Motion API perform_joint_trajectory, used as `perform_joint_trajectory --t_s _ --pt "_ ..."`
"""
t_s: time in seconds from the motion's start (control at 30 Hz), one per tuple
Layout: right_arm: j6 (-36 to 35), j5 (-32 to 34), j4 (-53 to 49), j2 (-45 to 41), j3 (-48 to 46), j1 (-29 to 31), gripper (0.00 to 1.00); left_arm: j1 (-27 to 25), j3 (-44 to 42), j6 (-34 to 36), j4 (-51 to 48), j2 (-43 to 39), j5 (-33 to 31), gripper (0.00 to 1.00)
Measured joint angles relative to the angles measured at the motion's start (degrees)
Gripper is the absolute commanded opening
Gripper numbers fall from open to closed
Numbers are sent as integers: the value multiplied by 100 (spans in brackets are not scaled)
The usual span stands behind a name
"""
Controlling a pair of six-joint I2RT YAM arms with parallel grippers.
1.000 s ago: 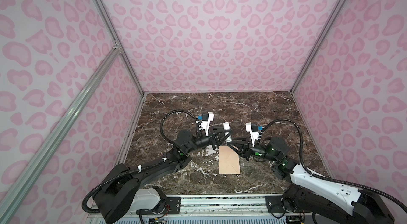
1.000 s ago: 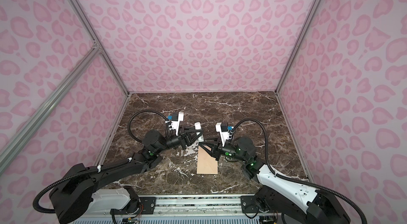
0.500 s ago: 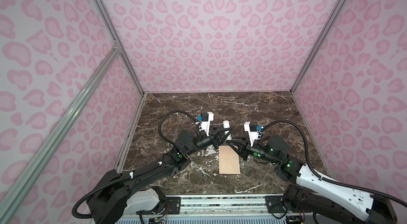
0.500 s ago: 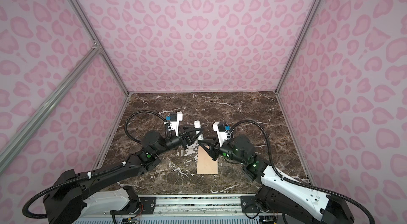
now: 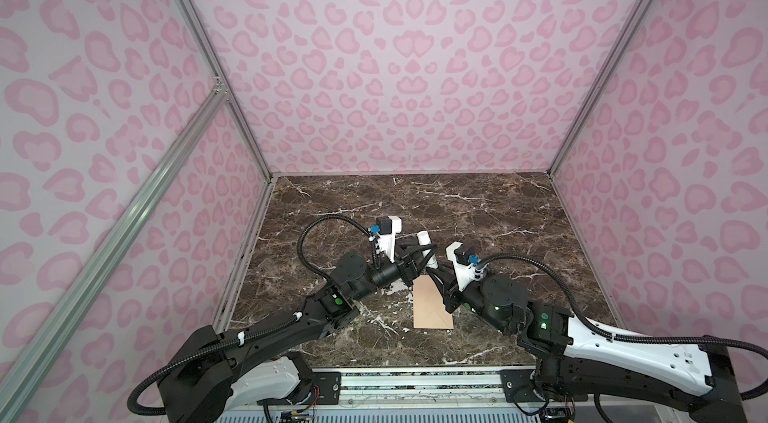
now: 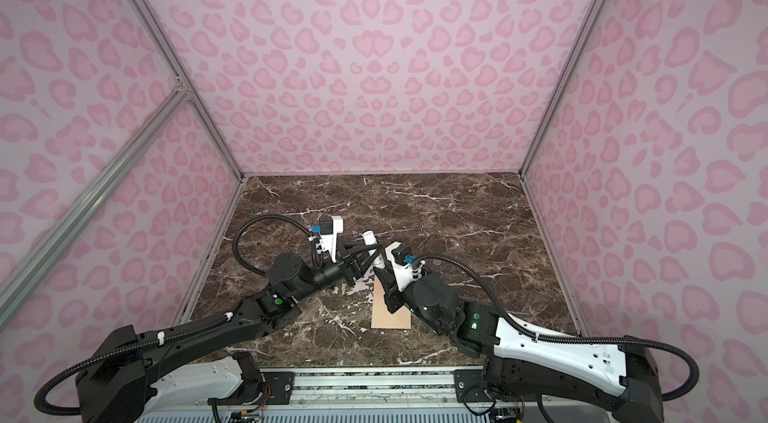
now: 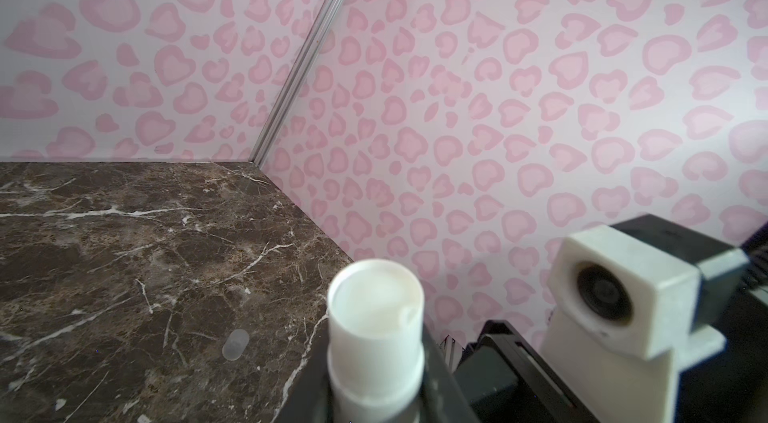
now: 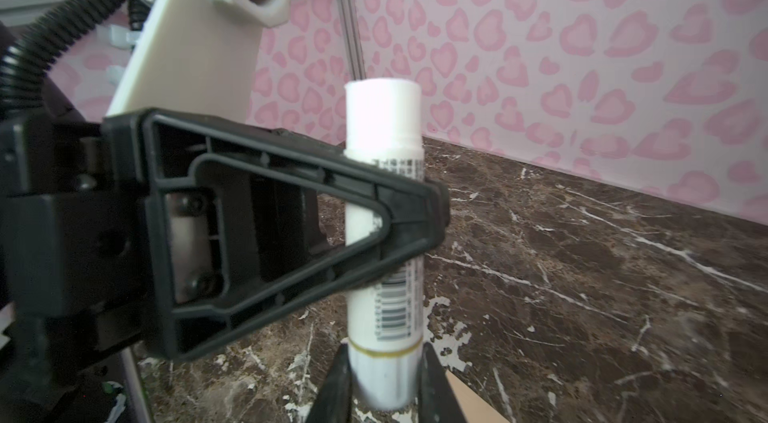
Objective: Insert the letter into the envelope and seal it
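Glue stick (image 8: pixel 384 317), upright; left gripper (image 8: pixel 415 217) clamped narrowly round its middle; right gripper (image 8: pixel 382 392) jaws pressed against its lower end; envelope (image 5: pixel 432 304) flat on marble table (image 5: pixel 478 213) beneath; letter unseen, presumably enclosed. Advice: work the end squarely with the right, left holding firm.

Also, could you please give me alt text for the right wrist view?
A white glue stick is clamped mid-body by the left gripper above the brown marble table, its lower end between the fingers of the right gripper. Pink heart-patterned walls stand behind.
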Motion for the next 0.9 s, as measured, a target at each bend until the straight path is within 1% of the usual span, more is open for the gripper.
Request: perform_joint_trajectory --t_s 0.1,0.2,0.23,0.33,0.43,0.47,0.57,0.73,0.8,0.9 --pt "-190 621 -103 173 136 251 22 -28 -4 -17 68 37 -105 4" --pt "-358 1062 -184 286 243 446 23 -48 -11 -26 109 24 -153 4" --pt "-417 1222 -201 332 275 520 24 -50 -11 -28 109 15 -155 4" --pt "-573 1486 -205 422 343 647 33 -59 -11 -28 87 -13 -197 4" --pt "-680 1390 -9 387 348 704 43 -9 -50 92 -407 -28 -721 4" --pt "-682 1298 107 341 293 667 45 2 -103 92 -573 -42 -914 4" --pt "-629 870 236 103 -52 334 51 28 -271 46 -647 -153 -1121 4" --pt "-437 -490 361 -518 -780 -514 54 234 -352 -66 -610 -273 -1266 4" --pt "-330 -1064 382 -723 -946 -922 54 299 -354 -142 -566 -295 -1209 4" --pt "-70 -2114 531 -881 -1110 -1598 54 442 -380 -219 -455 -304 -966 4"
